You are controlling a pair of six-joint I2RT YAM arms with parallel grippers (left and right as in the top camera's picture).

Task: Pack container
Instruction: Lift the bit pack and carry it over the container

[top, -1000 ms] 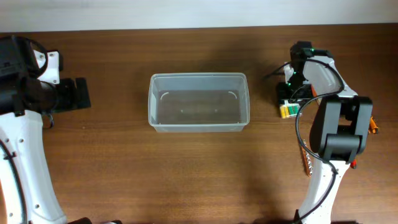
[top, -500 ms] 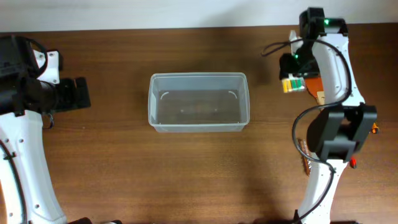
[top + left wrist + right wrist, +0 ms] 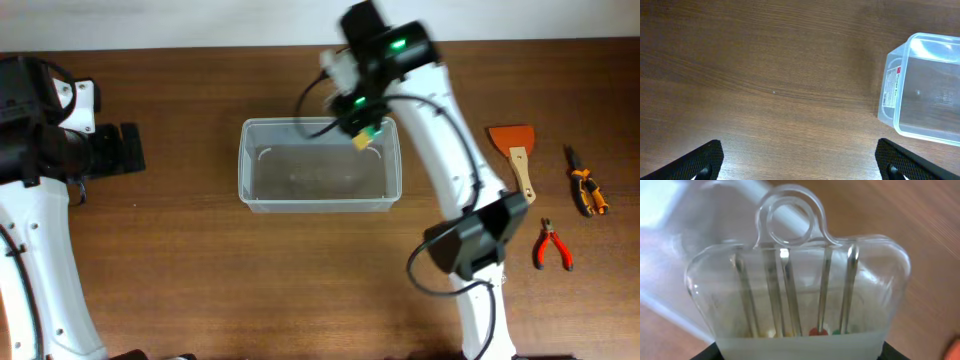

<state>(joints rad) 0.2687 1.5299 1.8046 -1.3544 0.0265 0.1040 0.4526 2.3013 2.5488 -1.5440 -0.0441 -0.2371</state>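
Note:
The container [image 3: 246,165] is a clear rectangular tub at the table's middle; it also shows at the right edge of the left wrist view [image 3: 925,85]. My right gripper [image 3: 364,130] is shut on a small clear pack [image 3: 368,138] of yellow-green pieces and holds it over the container's far right corner. In the right wrist view the pack [image 3: 795,295] has a hang loop and several thin metal shafts, and the gripper [image 3: 800,356] clamps its lower end. My left gripper [image 3: 125,150] is open and empty, left of the container, over bare wood [image 3: 800,160].
An orange scraper with a wooden handle [image 3: 515,152], orange-black pliers [image 3: 583,190] and red-handled pliers [image 3: 551,246] lie on the table at the right. The right arm's base stands at the front right [image 3: 470,250].
My right arm has swung left from the table's right side to over the container, carrying the small clear pack. The left arm has not moved.

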